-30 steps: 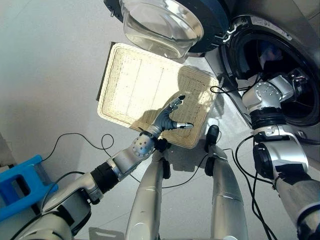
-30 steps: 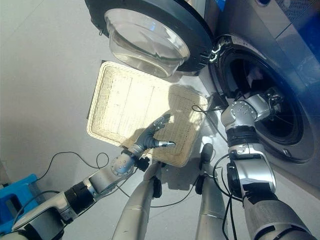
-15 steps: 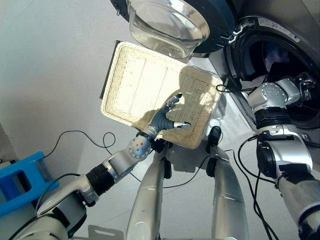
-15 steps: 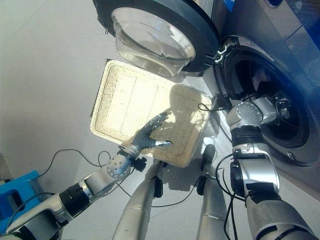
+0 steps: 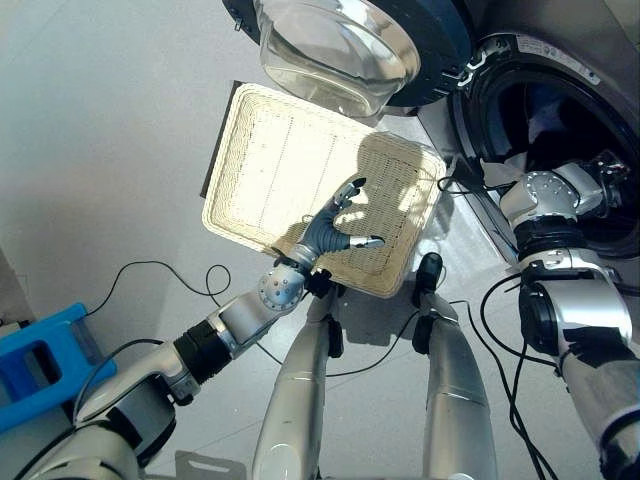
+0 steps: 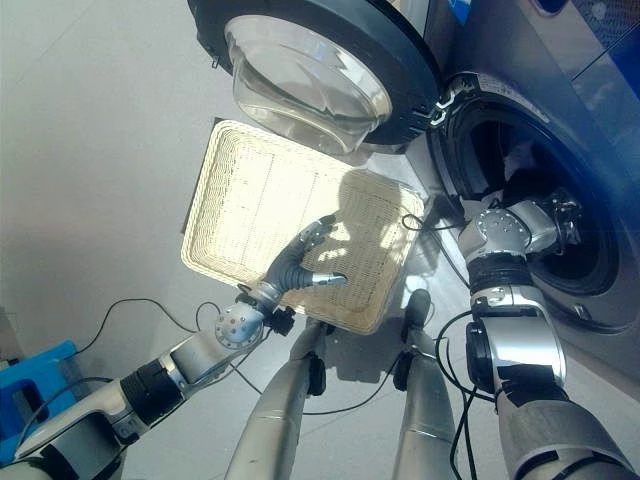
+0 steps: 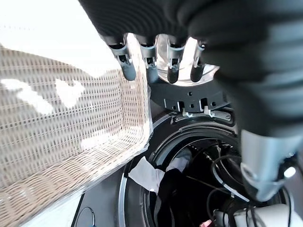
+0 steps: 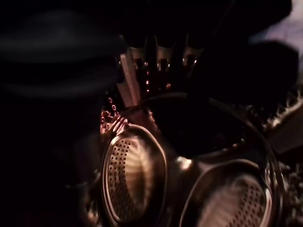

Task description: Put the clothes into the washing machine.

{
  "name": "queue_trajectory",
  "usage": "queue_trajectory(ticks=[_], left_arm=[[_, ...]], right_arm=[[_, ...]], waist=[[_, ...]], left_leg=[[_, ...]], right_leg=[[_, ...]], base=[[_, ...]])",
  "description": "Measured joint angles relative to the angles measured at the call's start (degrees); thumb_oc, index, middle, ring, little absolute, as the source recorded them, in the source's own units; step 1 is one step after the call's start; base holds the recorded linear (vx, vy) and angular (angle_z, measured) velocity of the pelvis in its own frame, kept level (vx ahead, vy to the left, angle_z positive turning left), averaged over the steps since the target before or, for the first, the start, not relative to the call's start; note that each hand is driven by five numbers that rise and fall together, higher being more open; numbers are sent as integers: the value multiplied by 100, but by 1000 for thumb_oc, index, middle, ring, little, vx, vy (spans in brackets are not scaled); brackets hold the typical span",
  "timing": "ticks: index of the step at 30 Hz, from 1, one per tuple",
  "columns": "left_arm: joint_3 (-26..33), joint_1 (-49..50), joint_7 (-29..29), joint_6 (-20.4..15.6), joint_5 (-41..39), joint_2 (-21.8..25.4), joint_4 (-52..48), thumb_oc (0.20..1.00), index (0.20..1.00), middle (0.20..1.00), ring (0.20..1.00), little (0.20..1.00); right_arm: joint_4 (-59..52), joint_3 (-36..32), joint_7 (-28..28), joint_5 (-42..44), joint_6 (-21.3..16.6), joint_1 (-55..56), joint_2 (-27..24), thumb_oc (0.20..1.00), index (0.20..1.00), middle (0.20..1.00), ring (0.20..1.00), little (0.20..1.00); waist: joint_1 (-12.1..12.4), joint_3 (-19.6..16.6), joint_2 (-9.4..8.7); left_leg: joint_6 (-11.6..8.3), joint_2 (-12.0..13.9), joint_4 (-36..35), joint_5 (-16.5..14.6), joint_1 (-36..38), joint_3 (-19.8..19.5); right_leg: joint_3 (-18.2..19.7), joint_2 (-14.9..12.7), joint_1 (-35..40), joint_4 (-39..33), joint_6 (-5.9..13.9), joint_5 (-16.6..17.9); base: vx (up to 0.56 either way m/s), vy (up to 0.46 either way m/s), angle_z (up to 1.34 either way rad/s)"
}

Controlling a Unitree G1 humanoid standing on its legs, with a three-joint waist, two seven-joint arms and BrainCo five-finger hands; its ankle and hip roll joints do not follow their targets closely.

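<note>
I stand in a laundry space: a front-loading washing machine [image 6: 540, 120] with its round glass door [image 5: 340, 45] swung open, a wicker basket [image 5: 270, 160] on the pale grey floor [image 5: 100, 120].

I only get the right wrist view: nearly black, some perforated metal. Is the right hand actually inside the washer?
Observer: Yes. In the eye views the right arm runs past the open door into the drum of the washing machine, so the right hand is in there.
Operator: Anything left in the basket?
Observer: No. The wicker basket on the floor by the door has no clothes in it.
Operator: So where are the clothes?
Observer: The left wrist view shows white and dark clothes lying at the mouth of the drum, the white piece draped over its rim.
</note>
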Motion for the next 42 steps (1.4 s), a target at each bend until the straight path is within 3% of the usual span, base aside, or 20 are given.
queue_trajectory(ticks=[7, 9, 12, 14, 15, 17, 22, 29, 34, 42], left_arm=[[-11, -15, 79, 7, 23, -28, 1, 1000, 1000, 1000, 1000, 1000], [-12, -33, 123, 7, 60, -31, 1, 1000, 1000, 1000, 1000, 1000], [-17, -96, 178, 8, 67, -62, 14, 1000, 1000, 1000, 1000, 1000], [-14, -170, 192, 12, 99, -169, 20, 1000, 1000, 1000, 1000, 1000], [-13, -181, 193, 12, 101, -197, 20, 1000, 1000, 1000, 1000, 1000], [-13, -185, 198, 12, 103, -290, 55, 1000, 1000, 1000, 1000, 1000], [-16, -128, 279, 12, 119, -457, 219, 1000, 1000, 1000, 1000, 1000], [-10, 38, 399, -1, 351, -707, 343, 1000, 1000, 1000, 1000, 1000], [-1, 197, 452, -44, 554, -787, 575, 1000, 1000, 1000, 1000, 1000], [148, 425, 800, -550, 562, -1201, 1415, 1000, 1000, 1000, 1000, 1000]], right_arm=[[916, 244, -218, -15, 511, -30, -288, 1000, 1000, 1000, 1000, 1000], [1222, 336, -570, -276, 664, -34, -358, 1000, 1000, 1000, 1000, 1000], [1448, 474, -2152, -2445, 1042, -44, -345, 1000, 1000, 1000, 1000, 1000], [1411, 761, -3511, -4515, 1408, -69, -363, 1000, 1000, 1000, 1000, 1000], [1352, 856, -3943, -5139, 1571, -66, -358, 1000, 1000, 1000, 1000, 1000], [1162, 1156, -5108, -6959, 2135, -67, -316, 1000, 1000, 1000, 1000, 1000], [1139, 1413, -6274, -8877, 3056, 176, -56, 1000, 1000, 1000, 1000, 1000], [1129, 1816, -6414, -10325, 3604, 652, 405, 1000, 1000, 1000, 1000, 1000], [1066, 2046, -6307, -10756, 3844, 944, 558, 1000, 1000, 1000, 1000, 1000], [635, 2561, -6357, -11473, 4213, 1815, 1010, 1000, 1000, 1000, 1000, 1000]], waist=[[-9, 0, 0], [-18, 0, 0], [-21, 0, 0], [-31, 0, 1], [-28, 0, 1], [-38, -3, 4], [-30, -4, 7], [0, -13, 21], [-5, -14, 23], [-83, -13, 21]], left_leg=[[9, -1, 22, -5, 1, -17], [14, 0, 34, -9, 1, -23], [17, -1, 43, -11, 2, -23], [18, -1, 52, -11, 2, -23], [18, -1, 52, -11, 2, -23], [18, 0, 52, -11, 2, -22], [22, 0, 48, -14, 2, -12], [21, 1, 20, -16, 2, 1], [19, 3, -19, -17, 2, 6], [13, 27, -17, -53, 71, 17]], right_leg=[[-16, 2, 42, -44, 9, 27], [-21, 2, 54, -47, 9, 30], [-18, 4, 59, -54, 10, 43], [-17, 4, 62, -55, 10, 48], [-18, 4, 63, -56, 10, 48], [-15, 8, 63, -71, 8, 52], [-11, 9, 64, -87, 9, 53], [-11, 9, 59, -117, 15, 54], [-11, 15, 52, -143, 20, 50], [-9, 51, 140, -195, 22, 54]], base=[[0, 0, 0], [0, 0, 0], [-5, 11, 0], [-10, 39, 0], [-8, 41, -1], [-4, 58, -2], [-4, 46, -1], [-4, 22, 0], [0, 0, 0], [0, 0, 0]])
